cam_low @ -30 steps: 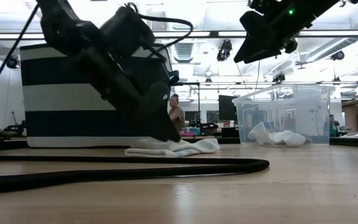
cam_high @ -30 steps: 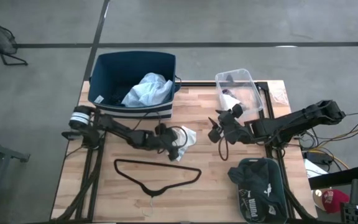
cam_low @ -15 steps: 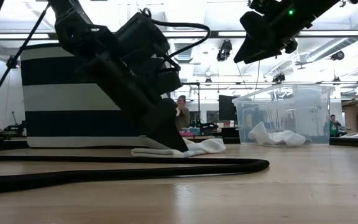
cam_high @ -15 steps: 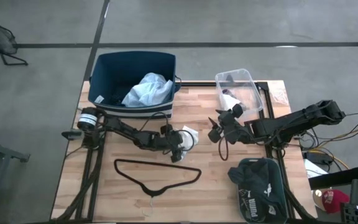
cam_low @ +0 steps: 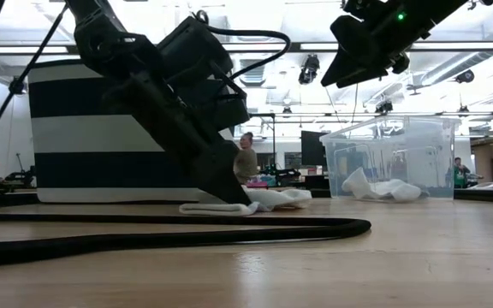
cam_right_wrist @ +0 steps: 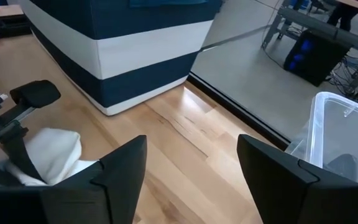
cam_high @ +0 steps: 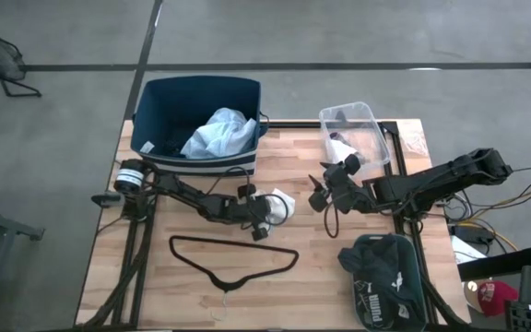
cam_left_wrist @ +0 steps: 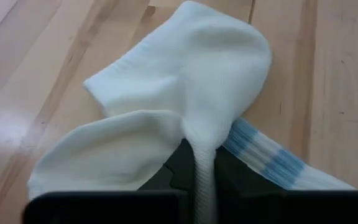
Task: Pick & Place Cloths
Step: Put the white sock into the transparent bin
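A small white sock [cam_high: 277, 205] with a blue-striped cuff [cam_left_wrist: 267, 151] lies on the wooden table at its middle. My left gripper [cam_high: 262, 221] is down on the sock and shut on it; it also shows in the low view [cam_low: 229, 195]. My right gripper [cam_high: 324, 194] hovers open and empty above the table to the sock's right, its two fingers wide apart in the right wrist view [cam_right_wrist: 194, 180]. A pale-blue shirt [cam_high: 219, 134] lies in the navy bin [cam_high: 155, 101]. A dark teal piece [cam_high: 385, 277] lies at the near right. My left gripper pinches a raised fold of the white sock [cam_left_wrist: 202, 163] between its two fingers, near the sock's middle. The fingers [cam_low: 216, 167] slant down from the table's left. The sock rests on the table, its rounded end [cam_left_wrist: 225, 50] spread out beyond the fingers.
A thin black wire hanger [cam_high: 233, 258] lies on the table near the front edge. A clear plastic box [cam_high: 353, 134] holding a white piece [cam_low: 382, 190] stands at the far right. The striped navy bin [cam_low: 101, 137] stands at the far left.
My left gripper has moved a little down onto the sock. The sock has bunched up in about the same place.
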